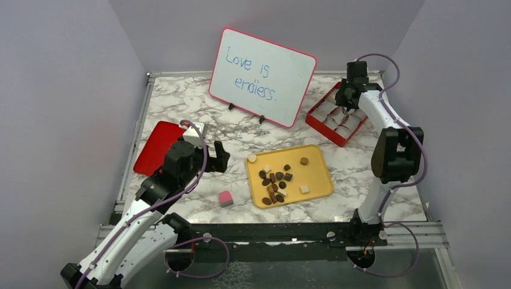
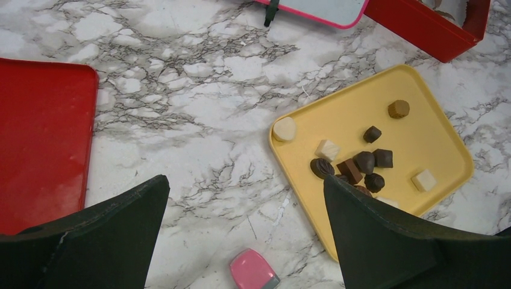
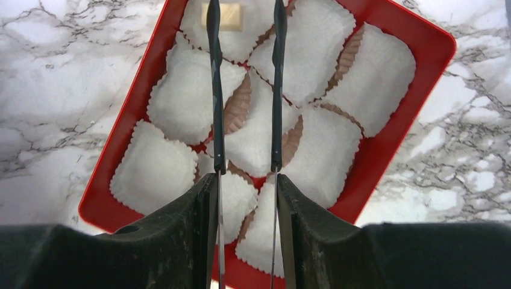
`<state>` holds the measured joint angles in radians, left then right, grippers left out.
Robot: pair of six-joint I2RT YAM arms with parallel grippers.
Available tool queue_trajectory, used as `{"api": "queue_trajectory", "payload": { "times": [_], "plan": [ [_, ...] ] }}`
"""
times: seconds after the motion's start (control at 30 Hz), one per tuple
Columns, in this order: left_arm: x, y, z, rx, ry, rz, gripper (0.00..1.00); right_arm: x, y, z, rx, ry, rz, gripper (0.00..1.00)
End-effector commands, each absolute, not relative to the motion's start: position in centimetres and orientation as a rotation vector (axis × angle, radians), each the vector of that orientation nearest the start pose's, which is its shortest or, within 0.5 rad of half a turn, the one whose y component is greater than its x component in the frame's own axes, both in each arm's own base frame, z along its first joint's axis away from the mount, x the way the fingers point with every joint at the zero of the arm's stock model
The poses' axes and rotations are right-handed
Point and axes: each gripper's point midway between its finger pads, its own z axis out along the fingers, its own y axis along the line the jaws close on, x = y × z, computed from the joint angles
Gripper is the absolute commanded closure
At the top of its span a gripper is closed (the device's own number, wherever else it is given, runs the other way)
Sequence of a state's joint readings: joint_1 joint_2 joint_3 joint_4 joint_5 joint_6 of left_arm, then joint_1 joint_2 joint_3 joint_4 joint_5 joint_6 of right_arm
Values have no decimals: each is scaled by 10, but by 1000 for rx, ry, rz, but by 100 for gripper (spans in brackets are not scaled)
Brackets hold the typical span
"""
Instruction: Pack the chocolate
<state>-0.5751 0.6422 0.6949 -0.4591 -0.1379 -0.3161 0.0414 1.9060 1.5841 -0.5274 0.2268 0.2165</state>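
The chocolate (image 1: pixel 274 180) lies as several small dark and cream pieces on a yellow tray (image 1: pixel 319 180), also seen in the left wrist view (image 2: pixel 364 161). My left gripper (image 1: pixel 220 158) hovers wide open left of the tray, over bare marble (image 2: pixel 246 186). My right gripper (image 1: pixel 348 108) hangs over the red box (image 1: pixel 337 114) of white paper cups at the back right. Its thin blades (image 3: pixel 244 9) stand apart, open. A cream square chocolate (image 3: pixel 229 15) rests in a far cup between the blade tips, beside the left blade.
A red lid (image 1: pixel 158 147) lies flat at the left. A pink-and-white cube (image 1: pixel 225 198) sits on the marble near the left gripper, at the bottom of the left wrist view (image 2: pixel 254 271). A whiteboard (image 1: pixel 263 77) stands at the back. Grey walls enclose the table.
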Motion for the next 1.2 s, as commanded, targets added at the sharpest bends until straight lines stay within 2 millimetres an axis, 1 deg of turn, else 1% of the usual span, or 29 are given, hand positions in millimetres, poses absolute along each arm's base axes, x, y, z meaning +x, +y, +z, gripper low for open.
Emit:
{"api": "queue_trajectory", "payload": {
  "times": [0.0, 0.1, 0.13, 0.33, 0.4, 0.43, 0.5, 0.57, 0.63, 0.77, 0.87, 0.93, 1.0, 1.17],
  "plan": [
    [226, -134, 211, 178, 1979, -454, 1, 467, -7, 159, 330, 2377, -112, 58],
    [226, -134, 212, 177, 1975, -453, 1, 455, -1, 171, 320, 2372, -63, 58],
    [226, -133, 212, 173, 1971, -450, 1, 441, 8, 182, 301, 2372, -22, 58],
    [226, -132, 213, 172, 1969, -451, 1, 410, 33, 203, 244, 2366, 100, 59],
    [226, -132, 213, 172, 1969, -451, 1, 400, 46, 209, 212, 2355, 162, 59],
    [226, -133, 213, 172, 1969, -451, 1, 393, 56, 211, 184, 2357, 219, 59],
    [226, -133, 213, 173, 1968, -453, 1, 381, 71, 212, 149, 2364, 261, 59],
    [226, -133, 213, 173, 1968, -454, 1, 368, 86, 209, 100, 2383, 267, 59],
    [226, -133, 214, 174, 1967, -453, 1, 355, 96, 205, 69, 2408, 252, 60],
    [226, -133, 213, 175, 1969, -451, 1, 326, 112, 191, 15, 2462, 212, 60],
    [226, -133, 213, 174, 1969, -450, 1, 303, 124, 180, -30, 2507, 245, 60],
    [226, -132, 213, 174, 1969, -448, 1, 288, 127, 174, -52, 2533, 236, 59],
    [226, -132, 213, 175, 1970, -447, 1, 275, 126, 168, -63, 2559, 214, 60],
    [227, -133, 213, 175, 1971, -448, 1, 249, 122, 164, -78, 2591, 212, 60]
  ]
}}
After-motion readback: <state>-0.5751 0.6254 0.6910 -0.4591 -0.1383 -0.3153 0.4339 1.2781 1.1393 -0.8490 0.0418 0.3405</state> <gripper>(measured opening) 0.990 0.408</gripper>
